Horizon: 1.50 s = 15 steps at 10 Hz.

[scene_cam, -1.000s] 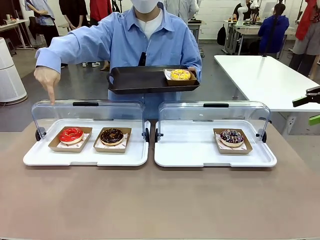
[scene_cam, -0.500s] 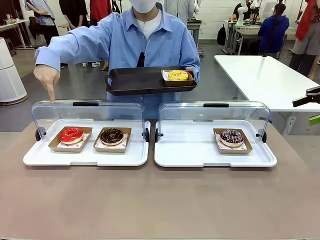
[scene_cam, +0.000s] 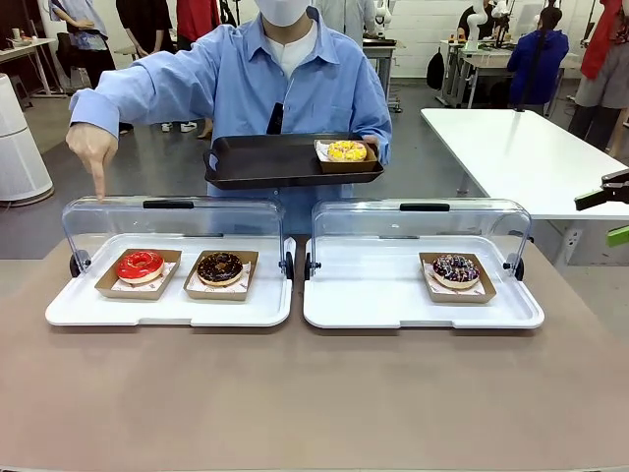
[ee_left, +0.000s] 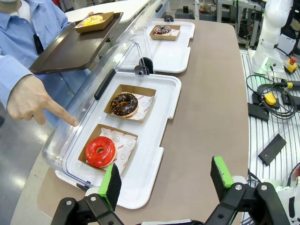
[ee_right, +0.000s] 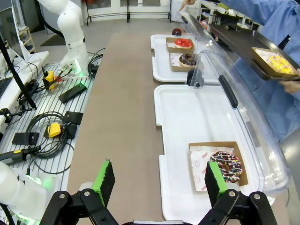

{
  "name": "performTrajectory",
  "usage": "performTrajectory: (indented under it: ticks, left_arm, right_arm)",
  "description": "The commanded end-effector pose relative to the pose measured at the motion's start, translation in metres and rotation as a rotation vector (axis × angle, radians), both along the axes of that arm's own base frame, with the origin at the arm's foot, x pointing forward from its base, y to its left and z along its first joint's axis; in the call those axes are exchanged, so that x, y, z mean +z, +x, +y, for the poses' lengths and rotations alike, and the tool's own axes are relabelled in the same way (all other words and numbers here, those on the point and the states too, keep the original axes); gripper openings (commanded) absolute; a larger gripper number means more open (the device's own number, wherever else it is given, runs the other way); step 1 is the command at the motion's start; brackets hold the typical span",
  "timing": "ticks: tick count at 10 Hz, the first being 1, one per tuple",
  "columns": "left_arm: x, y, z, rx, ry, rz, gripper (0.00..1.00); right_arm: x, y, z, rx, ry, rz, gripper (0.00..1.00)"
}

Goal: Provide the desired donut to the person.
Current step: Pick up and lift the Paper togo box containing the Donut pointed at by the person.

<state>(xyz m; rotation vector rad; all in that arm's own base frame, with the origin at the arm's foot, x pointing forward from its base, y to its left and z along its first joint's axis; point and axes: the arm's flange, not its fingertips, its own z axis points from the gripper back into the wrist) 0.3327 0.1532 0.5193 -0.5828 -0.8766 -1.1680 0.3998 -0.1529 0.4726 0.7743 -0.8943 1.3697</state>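
The person (scene_cam: 285, 79) in a light blue shirt stands across the table and points a finger (scene_cam: 99, 182) down over the red glazed donut (scene_cam: 140, 265) in the left white tray (scene_cam: 167, 308). A chocolate donut (scene_cam: 220, 266) lies beside it. A dark sprinkled donut (scene_cam: 456, 269) sits in the right white tray (scene_cam: 373, 305). The person's other hand holds a dark serving tray (scene_cam: 265, 162) bearing a yellow donut (scene_cam: 346, 150). My left gripper (ee_left: 164, 178) hangs open high off the table's left end, away from the red donut (ee_left: 100, 151). My right gripper (ee_right: 159, 178) is open near the sprinkled donut (ee_right: 226, 166).
Both white trays have clear hinged lids (scene_cam: 172, 221) raised at the back, with black handles. Cables and boxes (ee_right: 51, 129) lie on the robot base beside the brown table (scene_cam: 314, 393). A white table (scene_cam: 521, 157) stands at the far right.
The person's dark serving tray with the yellow donut has drifted slightly left and lower. The pointing hand stays over the red donut. Neither gripper has moved.
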Motion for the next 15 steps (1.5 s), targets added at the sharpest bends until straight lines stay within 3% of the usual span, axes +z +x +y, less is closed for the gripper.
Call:
performTrajectory:
  ticks: [1,6,7,8,11,13,15]
  left_arm:
    - [0.0,-0.001,0.0,-0.002,-0.008,-0.005,1.0]
    - [0.0,0.0,0.0,0.0,0.0,0.0,1.0]
    - [0.003,0.005,-0.008,-0.005,0.074,0.012,1.0]
    - [0.005,0.014,-0.017,-0.085,0.146,0.034,1.0]
    - [-0.002,0.038,-0.06,-0.097,0.381,0.104,1.0]
    - [-0.029,0.058,-0.093,-0.124,0.622,0.149,1.0]
    - [-0.065,0.08,-0.115,-0.112,0.716,0.176,1.0]
  right_arm:
    - [0.0,-0.001,0.0,0.008,-0.004,-0.001,1.0]
    - [0.0,-0.001,0.0,0.008,-0.004,-0.001,1.0]
    - [0.0,-0.001,0.0,0.008,-0.004,-0.001,1.0]
    - [0.0,-0.001,0.0,0.008,-0.004,-0.001,1.0]
    - [0.0,-0.001,0.0,0.008,-0.004,-0.001,1.0]
    - [0.0,-0.001,0.0,0.008,-0.004,-0.001,1.0]
    - [0.0,-0.001,0.0,0.008,-0.004,-0.001,1.0]
